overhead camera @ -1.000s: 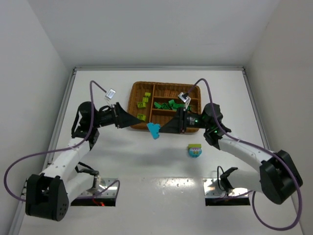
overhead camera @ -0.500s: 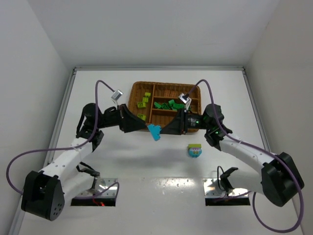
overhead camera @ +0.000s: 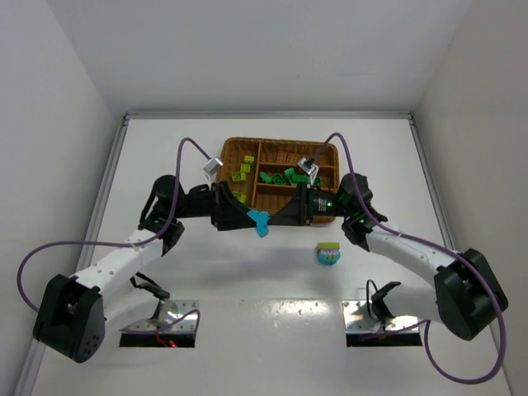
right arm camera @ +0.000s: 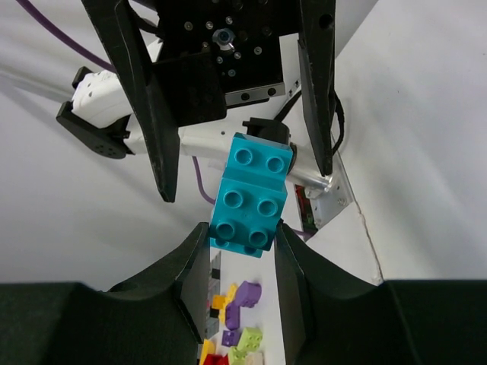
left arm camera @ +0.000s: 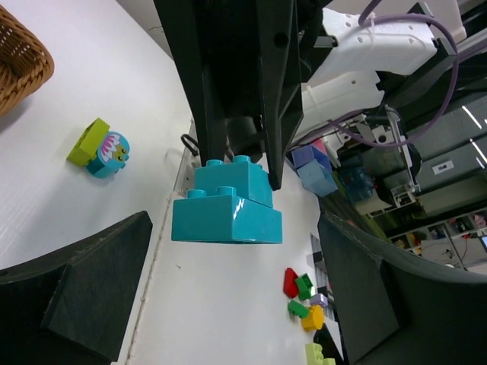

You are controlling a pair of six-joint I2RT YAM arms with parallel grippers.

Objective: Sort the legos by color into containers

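1. The right gripper [overhead camera: 271,218] is closed part-way, and its two black fingers [right arm camera: 190,274] pinch the near end of a cyan-blue lego [right arm camera: 251,194] from both sides. The lego is stepped, with studs at two heights.
2. The left gripper [overhead camera: 250,218] faces it head-on with its jaws spread wide and nothing between them in its grasp. Its fingers [left arm camera: 91,289] stand on either side of the same cyan-blue lego [left arm camera: 228,213], with a clear gap on each side (no contact shows in either wrist view).
3. In the left wrist view the right gripper [left arm camera: 242,163] clamps the lego's upper, narrower step, and the wider step sticks out towards the left gripper.
4. The cyan-blue lego [overhead camera: 261,223] hangs in the air between the two grippers, above the white table [overhead camera: 206,272]. It is just off the near edge of the wicker tray [overhead camera: 233,145], about midway along that edge.
5. The tray sits near the table's far edge, roughly centred. Lime-yellow legos [overhead camera: 241,175] lie in its wide left section, and green legos [overhead camera: 285,175] lie in a narrow compartment to their right.
6. A lime-and-cyan lego [overhead camera: 329,253] with a printed face sits alone on the table. It is towards the near-right of the tray and well apart from it (also seen in the left wrist view [left arm camera: 99,148]).
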